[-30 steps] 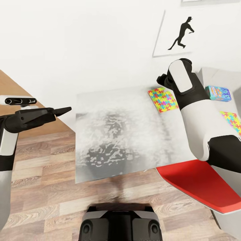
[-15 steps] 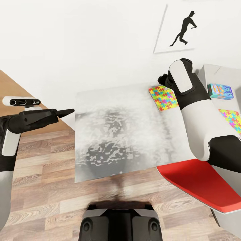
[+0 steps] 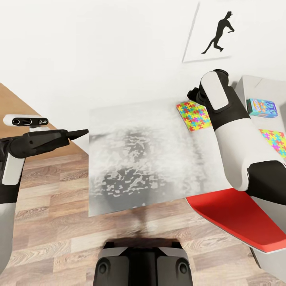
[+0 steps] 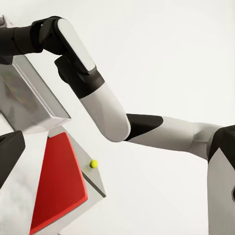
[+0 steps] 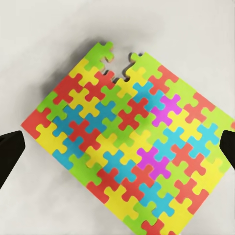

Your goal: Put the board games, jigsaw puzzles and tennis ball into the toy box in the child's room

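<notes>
A jigsaw puzzle (image 3: pixel 193 116) of bright interlocking pieces lies flat on the white table (image 3: pixel 139 151), close to the wall. My right gripper (image 5: pixel 119 151) hangs open straight above this jigsaw puzzle (image 5: pixel 132 147), one dark fingertip at each side and nothing between them. In the head view the right forearm (image 3: pixel 217 99) covers that gripper. A blue board game (image 3: pixel 261 107) and a second jigsaw puzzle (image 3: pixel 277 142) rest further right in the grey toy box. The tennis ball (image 4: pixel 93 164) sits near a table edge. My left gripper (image 3: pixel 77 132) is held open and empty over the floor, left of the table. The toy box is in view at the table's right.
A red flat panel (image 3: pixel 234 217) juts out at the table's near right corner, under my right elbow. A framed silhouette picture (image 3: pixel 214 33) hangs on the white wall behind. Wooden floor (image 3: pixel 51 222) lies left of and in front of the table; my base (image 3: pixel 143 264) stands at its front edge.
The head view shifted slightly a second ago, so the camera moved, and has since settled. Both arms and all the toys keep their places.
</notes>
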Available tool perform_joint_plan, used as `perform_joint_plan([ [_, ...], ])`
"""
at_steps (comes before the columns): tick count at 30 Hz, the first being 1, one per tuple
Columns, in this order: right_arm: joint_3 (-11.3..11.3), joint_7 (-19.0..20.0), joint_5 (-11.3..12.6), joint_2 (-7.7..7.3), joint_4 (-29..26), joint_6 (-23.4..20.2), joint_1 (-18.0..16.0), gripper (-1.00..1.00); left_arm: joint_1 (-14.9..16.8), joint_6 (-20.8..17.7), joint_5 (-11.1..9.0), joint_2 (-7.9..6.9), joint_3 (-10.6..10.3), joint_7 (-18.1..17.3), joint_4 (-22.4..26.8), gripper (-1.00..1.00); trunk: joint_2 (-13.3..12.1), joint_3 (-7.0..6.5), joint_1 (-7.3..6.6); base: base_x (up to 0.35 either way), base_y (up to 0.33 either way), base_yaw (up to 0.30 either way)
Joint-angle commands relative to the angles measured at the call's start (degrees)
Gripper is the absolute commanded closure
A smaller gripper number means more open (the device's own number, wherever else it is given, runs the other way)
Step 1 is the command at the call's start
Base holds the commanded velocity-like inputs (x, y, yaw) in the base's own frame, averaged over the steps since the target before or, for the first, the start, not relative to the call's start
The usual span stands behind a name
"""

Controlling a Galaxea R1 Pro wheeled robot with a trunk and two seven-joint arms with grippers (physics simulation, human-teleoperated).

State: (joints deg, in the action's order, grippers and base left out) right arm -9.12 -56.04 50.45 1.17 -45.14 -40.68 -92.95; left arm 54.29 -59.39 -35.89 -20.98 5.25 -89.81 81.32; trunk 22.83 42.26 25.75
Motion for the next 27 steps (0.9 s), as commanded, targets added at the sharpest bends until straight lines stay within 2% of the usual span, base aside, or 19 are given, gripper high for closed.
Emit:
perform_joint_plan([
  [1, -0.1, -0.5, 0.4, -0.03, 0.0, -0.3, -0.1, -1.00, 0.0, -0.6, 0.0, -0.02, 0.0, -0.2, 0.0, -1.00, 0.1, 0.13, 0.03, 0.000, 0.000, 0.000],
  [21, 0.0, -0.5, 0.4, -0.12, -0.2, -0.5, -0.1, -1.00, 0.0, -0.6, -0.3, -0.18, 0.4, -0.2, 0.0, -1.00, 0.1, 1.67, 0.03, 0.012, 0.000, 0.000],
  [27, 0.0, -0.5, 0.4, -0.12, -0.3, -0.5, -0.1, -1.00, 0.0, -0.6, 0.0, -0.14, 0.2, -0.2, 0.0, -1.00, 0.1, 1.77, 0.03, 0.143, 0.088, 0.000],
])
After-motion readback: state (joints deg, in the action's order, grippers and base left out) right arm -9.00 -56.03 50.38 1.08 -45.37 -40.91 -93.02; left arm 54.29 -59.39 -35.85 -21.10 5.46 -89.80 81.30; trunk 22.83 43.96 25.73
